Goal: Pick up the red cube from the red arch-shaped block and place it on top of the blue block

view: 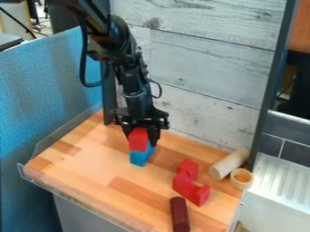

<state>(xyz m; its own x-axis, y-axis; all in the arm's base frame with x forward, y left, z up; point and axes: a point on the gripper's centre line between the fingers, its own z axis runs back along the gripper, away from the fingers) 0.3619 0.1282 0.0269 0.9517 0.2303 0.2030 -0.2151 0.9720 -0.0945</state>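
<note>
The black gripper [142,137] is near the back of the wood table [91,170]. Its 2 jaws are a little bit open, with the red block [138,140] pinched between them. The red block is right over the blue block [140,157], and I can't tell if the 2 blocks touch. Toward the right side there are bumpy red shapes [191,187]. A dark red stick [180,215] lies near them, at the front. Behind them are a fat wood roller [229,164] and a small round wood cup [241,179].
</note>
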